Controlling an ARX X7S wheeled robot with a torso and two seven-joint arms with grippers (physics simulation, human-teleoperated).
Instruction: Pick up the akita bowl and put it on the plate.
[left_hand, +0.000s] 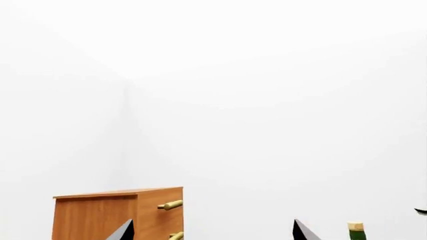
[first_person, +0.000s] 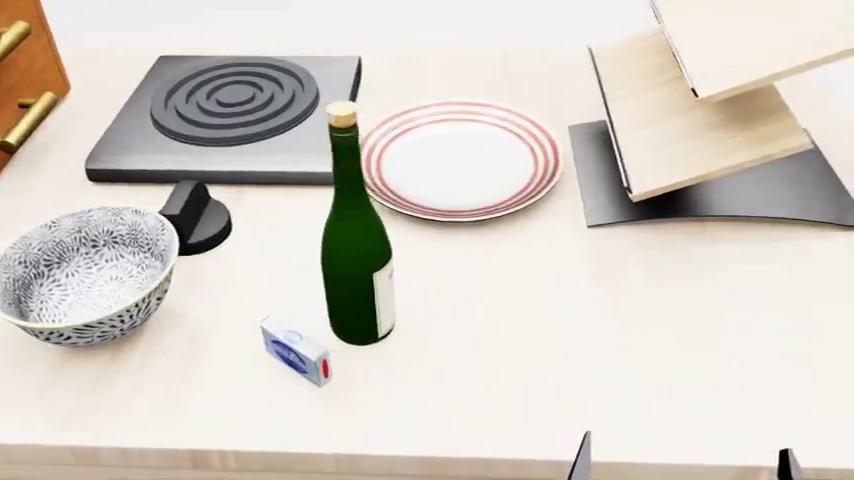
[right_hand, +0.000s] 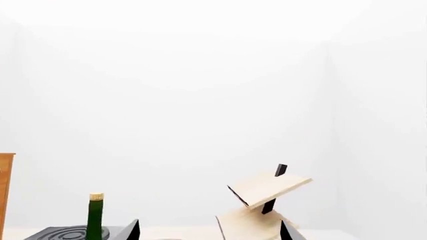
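Observation:
The akita bowl (first_person: 87, 275), deep with a grey-and-white floral pattern, stands upright at the table's left front. The white plate (first_person: 461, 158) with red rings lies further back near the middle, with nothing on it. Only the two tips of my right gripper (first_person: 685, 466) show at the bottom right edge of the head view, wide apart and far from the bowl. In the right wrist view the right gripper (right_hand: 208, 233) is open on empty air. My left gripper (left_hand: 213, 233) is open too, holding nothing, and it is out of the head view. Neither wrist view shows the bowl.
A tall green bottle (first_person: 356, 250) stands between bowl and plate, with a small blue-and-white box (first_person: 295, 352) by its base. A dark stove (first_person: 227, 115) and its knob (first_person: 198, 215) sit behind the bowl. A wooden rack (first_person: 707, 110) is back right, and a wooden cabinet (left_hand: 120, 212) far left.

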